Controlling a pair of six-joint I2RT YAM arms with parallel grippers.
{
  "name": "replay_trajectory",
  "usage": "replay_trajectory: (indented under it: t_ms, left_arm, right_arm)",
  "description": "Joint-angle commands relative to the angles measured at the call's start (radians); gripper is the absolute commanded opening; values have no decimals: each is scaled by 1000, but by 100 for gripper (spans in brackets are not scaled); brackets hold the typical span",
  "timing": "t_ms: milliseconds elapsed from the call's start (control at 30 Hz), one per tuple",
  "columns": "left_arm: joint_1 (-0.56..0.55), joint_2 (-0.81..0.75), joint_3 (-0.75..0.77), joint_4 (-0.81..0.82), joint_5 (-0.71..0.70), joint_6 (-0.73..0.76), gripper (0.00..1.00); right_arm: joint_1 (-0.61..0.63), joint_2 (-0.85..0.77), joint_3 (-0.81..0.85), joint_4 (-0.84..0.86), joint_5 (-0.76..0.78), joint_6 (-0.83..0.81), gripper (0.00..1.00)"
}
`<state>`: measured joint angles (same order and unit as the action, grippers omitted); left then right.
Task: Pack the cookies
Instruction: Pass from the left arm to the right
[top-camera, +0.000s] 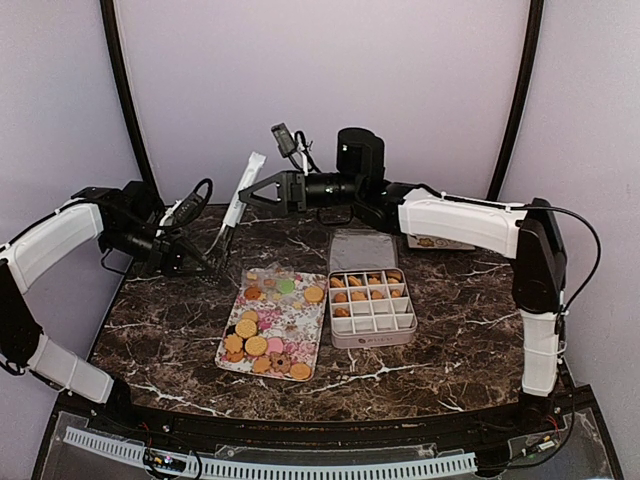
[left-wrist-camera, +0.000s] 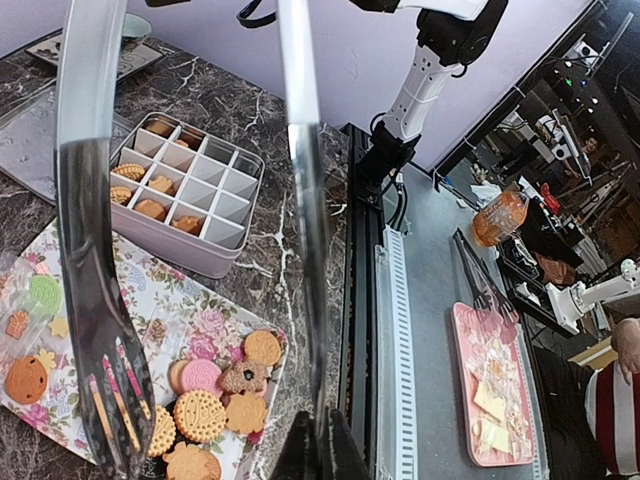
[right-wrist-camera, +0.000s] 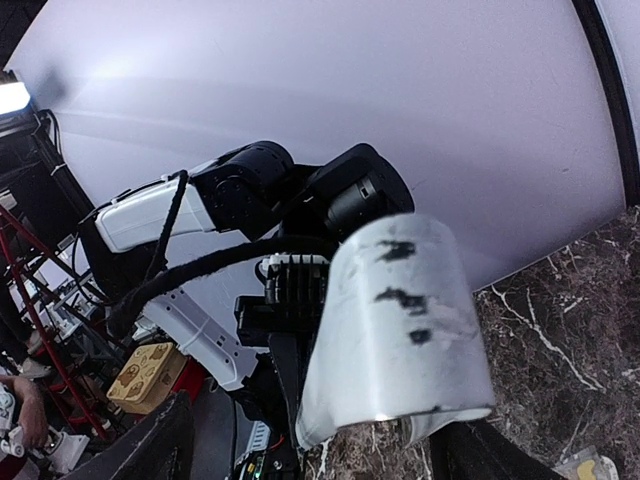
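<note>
The cookies (top-camera: 256, 346) are seen in two places. Most are laid flat, faces up, on a floral tray (top-camera: 300, 330) at the middle of the desk (top-camera: 450, 330). Being round or flower-shaped, they show no long axis of their own and point no particular way. The tray's long axis runs from the near edge towards the far wall, leaning slightly right at the far end. Golden-tan cookies are clustered at its near end, with a pink one and a dark one among them. A green one and some orange ones lie at the far end.

A box (top-camera: 372, 338) stands just beside the tray on its right; whether the two touch cannot be told. It is divided into a grid of small compartments, and cookies are seen in the far three rows. A clear lid (top-camera: 355, 248) lies flat on the desk just behind the box.

Metal tongs (top-camera: 240, 200) are held by the left hand (top-camera: 205, 262), which is fully closed on one arm near its tip. The tongs are tilted upward, their long axis rising from that hand away and to the right, with the white-wrapped end highest. In the left wrist view the two arms are spread apart.

The right hand (top-camera: 252, 190) is wide open at the tongs' upper end and grips nothing. In its wrist view the white end is seen between the fingers (right-wrist-camera: 150, 450); whether it is touched cannot be told.
</note>
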<state>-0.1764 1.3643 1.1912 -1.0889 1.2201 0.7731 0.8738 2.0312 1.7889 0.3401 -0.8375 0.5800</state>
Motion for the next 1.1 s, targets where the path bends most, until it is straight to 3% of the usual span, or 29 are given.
replay_trajectory:
  t_ms: [0,267,433,700,967,1067]
  left_arm:
    - [-7,-30,-13,12,-12,9,0]
    - [-17,-29,-11,9,-10,16,0]
    - [-18,-30,-10,1,-15,28,0]
    - [-21,-30,-3,7,-29,29,0]
    - [-24,-22,7,7,-26,27,0]
    - [-24,-25,8,8,-34,24,0]
  right_arm:
    - [-1,0,29,-58,-14,-42,78]
    - [11,41,84,-102,-20,-45,70]
    - [14,59,105,-110,-27,-41,56]
    - [27,75,112,-110,-27,-33,49]
    - [42,85,103,-89,-16,-21,51]
    - [41,76,92,-72,3,-20,45]
